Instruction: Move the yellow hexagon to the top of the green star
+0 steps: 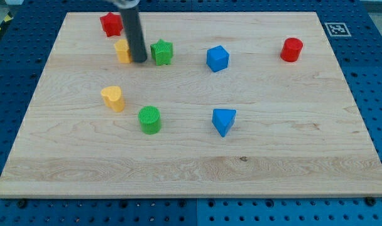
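The yellow hexagon [122, 51] lies near the view's top left, partly hidden behind my rod. The green star [161, 52] lies just to its right, at about the same height. My tip [139, 60] rests on the board between the two, touching or nearly touching the hexagon's right side and a small gap left of the star.
A red star [110, 24] sits above-left of the hexagon. A yellow heart [113, 98] and a green cylinder [149, 119] lie lower left of centre. A blue cube [217, 58], a blue triangular block [223, 120] and a red cylinder [291, 49] lie to the right.
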